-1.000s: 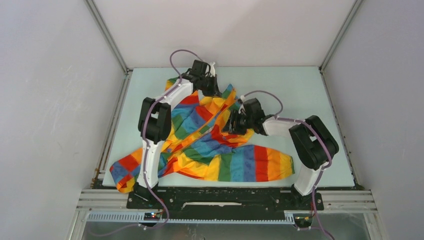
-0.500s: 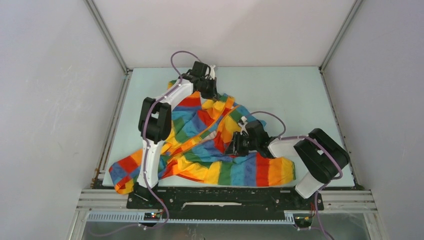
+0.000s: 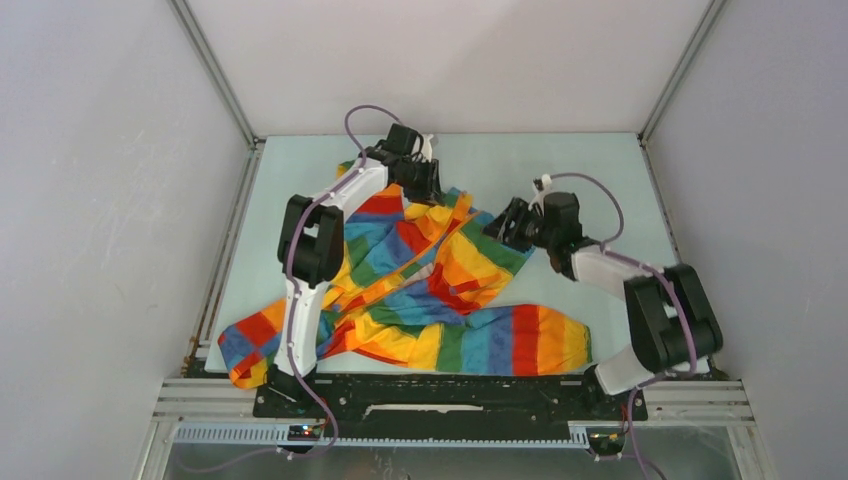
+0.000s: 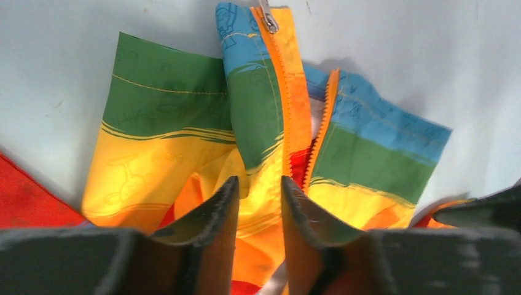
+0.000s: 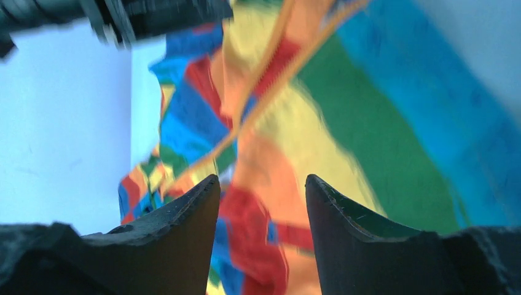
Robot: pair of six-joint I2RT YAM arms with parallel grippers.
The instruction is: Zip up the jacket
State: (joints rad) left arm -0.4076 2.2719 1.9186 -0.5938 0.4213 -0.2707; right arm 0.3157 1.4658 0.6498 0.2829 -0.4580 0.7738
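Jacket from above: the jacket (image 3: 430,280) lies crumpled mid-frame on the worktop (image 3: 600,170), with a sleeve (image 3: 520,340) trailing to the lower right.
Tools from above: left tool (image 3: 420,185) at the garment's upper end, not holding it; right tool (image 3: 505,225) just off its right edge.
Left wrist view: fingers (image 4: 212,215) narrow, parted above a yellow-orange fold beside the zipper strip (image 4: 284,92). The slider (image 4: 268,19) sits top centre with the teeth parted below it. Nothing hides the fingertips.
Right wrist view: fingers (image 5: 184,215) wide with nothing between them. The view is blurred, and the zipper is barely traceable.
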